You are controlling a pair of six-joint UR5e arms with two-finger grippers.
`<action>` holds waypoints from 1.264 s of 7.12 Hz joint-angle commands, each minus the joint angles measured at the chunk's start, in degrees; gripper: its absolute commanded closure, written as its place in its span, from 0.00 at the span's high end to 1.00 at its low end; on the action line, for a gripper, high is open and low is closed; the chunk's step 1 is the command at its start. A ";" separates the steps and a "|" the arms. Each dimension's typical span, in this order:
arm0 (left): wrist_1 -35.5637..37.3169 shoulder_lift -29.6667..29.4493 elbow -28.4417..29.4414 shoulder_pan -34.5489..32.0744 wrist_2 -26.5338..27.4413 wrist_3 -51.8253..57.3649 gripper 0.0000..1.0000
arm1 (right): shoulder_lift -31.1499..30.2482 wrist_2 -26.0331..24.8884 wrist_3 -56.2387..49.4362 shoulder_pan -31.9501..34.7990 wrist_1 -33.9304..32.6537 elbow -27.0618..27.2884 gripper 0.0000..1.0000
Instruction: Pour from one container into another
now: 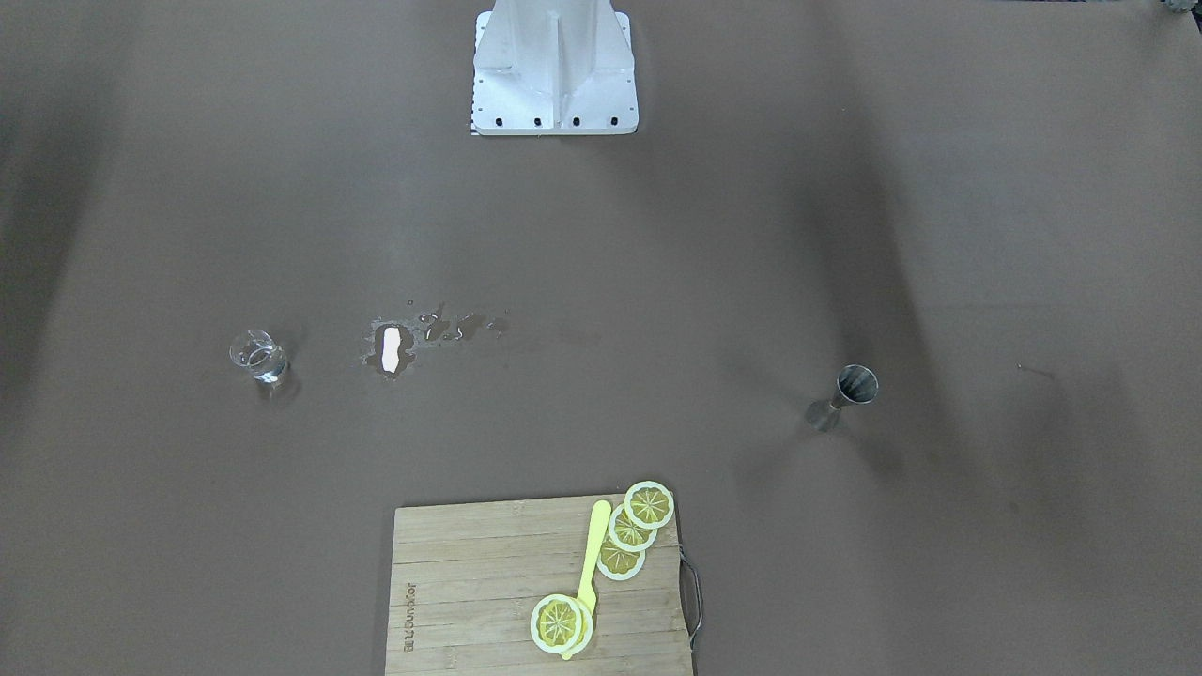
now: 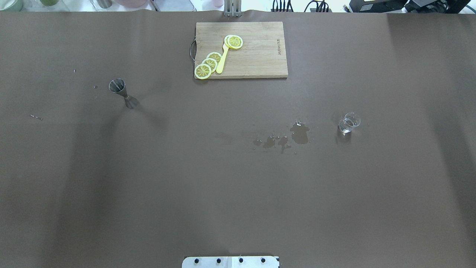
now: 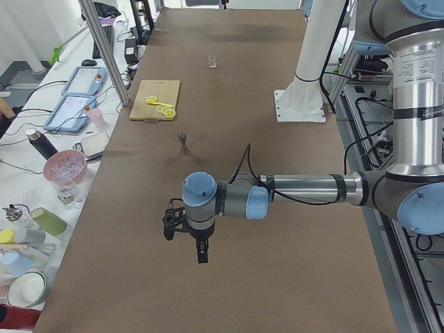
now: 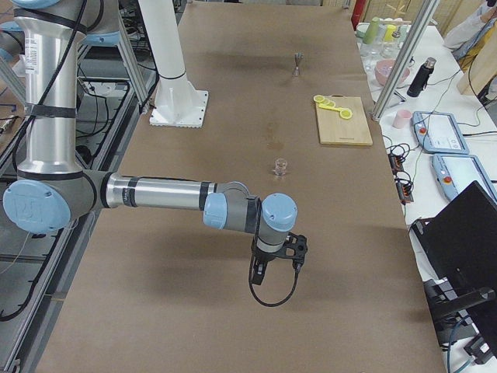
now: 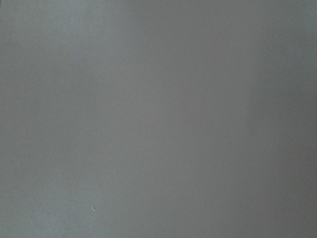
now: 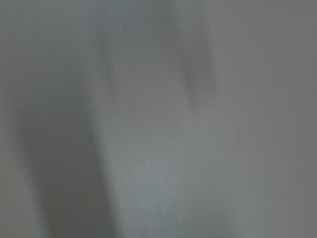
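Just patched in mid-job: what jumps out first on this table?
A clear glass and a steel jigger stand far apart at opposite ends of the brown table, a wet spill beside the glass. A wooden cutting board with lemon slices lies across from the robot's base.

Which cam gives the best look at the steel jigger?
Overhead exterior: the jigger stands upright and unobstructed, with cup mouth and narrow waist both clear. Front-facing shows it similarly, but its base is less distinct. Both side views show it tiny and distant. The wrist cameras miss it.
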 commanded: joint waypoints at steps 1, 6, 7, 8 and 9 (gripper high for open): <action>-0.16 -0.17 0.09 0.20 0.10 -1.38 0.99 | 0.00 0.00 0.05 0.00 0.00 0.00 1.00; -0.17 -0.35 -0.09 0.73 -0.25 -2.36 0.99 | 0.00 0.09 -0.12 0.00 0.00 0.09 1.00; -0.34 -0.35 -0.09 0.73 -0.34 -3.75 0.99 | 0.00 0.09 -0.12 0.00 0.00 0.09 1.00; -0.34 -0.35 -0.17 0.73 -0.34 -3.85 0.99 | 0.08 0.09 -0.12 0.00 0.00 0.09 1.00; -0.26 -0.35 -0.17 0.73 -0.42 -3.94 0.99 | 0.00 0.09 -0.12 0.00 0.00 0.09 1.00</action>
